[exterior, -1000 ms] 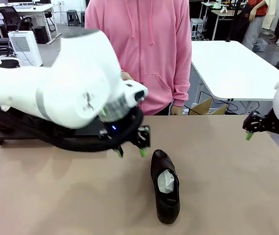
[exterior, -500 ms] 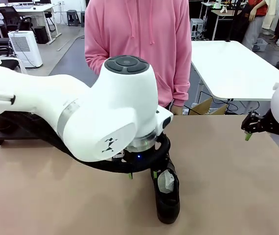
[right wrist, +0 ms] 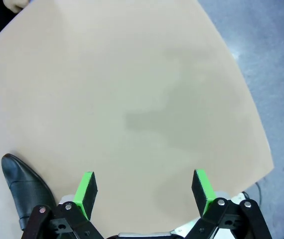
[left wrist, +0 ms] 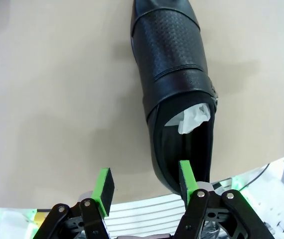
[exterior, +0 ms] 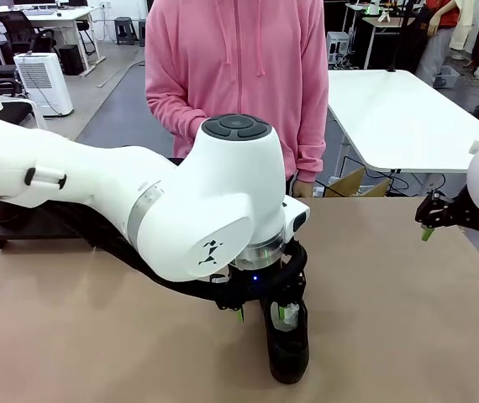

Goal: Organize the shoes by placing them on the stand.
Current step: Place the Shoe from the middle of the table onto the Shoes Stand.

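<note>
**Left arm over a single shoe at the lower centre of the surface**

In the front view, one black glossy shoe (exterior: 290, 348) lies on the tan surface (exterior: 97, 353) in the lower centre of the frame, its heel toward the bottom edge. The left arm (exterior: 139, 210) comes in from the left side of the frame and covers the shoe's far end; the left gripper (exterior: 263, 315) hangs beneath it, right at the shoe's heel opening, with green pads showing at the black leather.

The left wrist view shows the same shoe (left wrist: 174, 89) running from the top centre of the frame down toward the lower right, with white crumpled paper (left wrist: 194, 117) in its opening. The left gripper (left wrist: 144, 180) has its jaws spread: one green pad stands at the heel rim of the shoe, the other over bare surface to the left. Whether the pad at the rim touches the leather cannot be told, and nothing is pinched.

The right gripper (exterior: 458, 239) hangs at the right edge of the front view, well apart from the shoe, its jaws spread wide and empty. In the right wrist view its jaws stand open over bare surface (right wrist: 132, 89), with the toe of the shoe (right wrist: 25, 186) in the lower left corner.

A person in a pink hoodie (exterior: 239, 75) stands at the far side, upper centre of the frame.
</note>
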Motion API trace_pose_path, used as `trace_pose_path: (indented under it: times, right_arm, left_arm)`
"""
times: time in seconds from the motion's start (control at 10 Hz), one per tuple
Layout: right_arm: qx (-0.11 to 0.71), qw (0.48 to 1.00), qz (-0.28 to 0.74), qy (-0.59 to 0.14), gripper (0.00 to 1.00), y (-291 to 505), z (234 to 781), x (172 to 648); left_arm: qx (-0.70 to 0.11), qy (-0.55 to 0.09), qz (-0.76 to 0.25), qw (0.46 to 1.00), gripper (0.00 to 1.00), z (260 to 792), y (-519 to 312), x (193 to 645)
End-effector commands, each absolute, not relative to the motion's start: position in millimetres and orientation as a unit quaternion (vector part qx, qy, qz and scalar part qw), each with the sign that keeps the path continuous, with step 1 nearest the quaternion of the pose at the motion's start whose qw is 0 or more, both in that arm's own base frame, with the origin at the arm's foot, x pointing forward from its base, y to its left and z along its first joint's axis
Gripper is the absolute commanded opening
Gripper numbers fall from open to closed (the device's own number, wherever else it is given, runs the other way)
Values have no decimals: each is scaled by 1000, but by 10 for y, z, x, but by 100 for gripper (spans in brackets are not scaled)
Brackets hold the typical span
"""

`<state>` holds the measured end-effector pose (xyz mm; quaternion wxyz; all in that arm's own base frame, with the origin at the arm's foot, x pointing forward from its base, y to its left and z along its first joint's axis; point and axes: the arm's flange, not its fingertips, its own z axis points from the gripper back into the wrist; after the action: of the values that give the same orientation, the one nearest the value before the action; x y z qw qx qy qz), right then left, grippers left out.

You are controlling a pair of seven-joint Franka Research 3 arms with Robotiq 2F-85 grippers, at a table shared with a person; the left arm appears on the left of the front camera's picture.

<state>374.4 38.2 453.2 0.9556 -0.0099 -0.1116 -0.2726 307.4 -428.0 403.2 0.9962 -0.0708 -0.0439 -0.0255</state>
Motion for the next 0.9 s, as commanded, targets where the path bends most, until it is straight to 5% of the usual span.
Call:
trace_pose_path:
  times: [0.0,0.6,0.8]
  right_arm:
    - [-1,958,-263,-115,100,360,4538,3747]
    - [-1,958,-263,-115,100,360,4538,3747]
    - [-1,958,-263,-115,100,360,4538,3747]
  left_arm:
    - [-88,-32,-22,995,69,3963,-4305,3138]
    - [-64,44,-21,997,69,3638,-4394,3281]
    - [-55,47,-32,997,39,3589,-4422,3282]
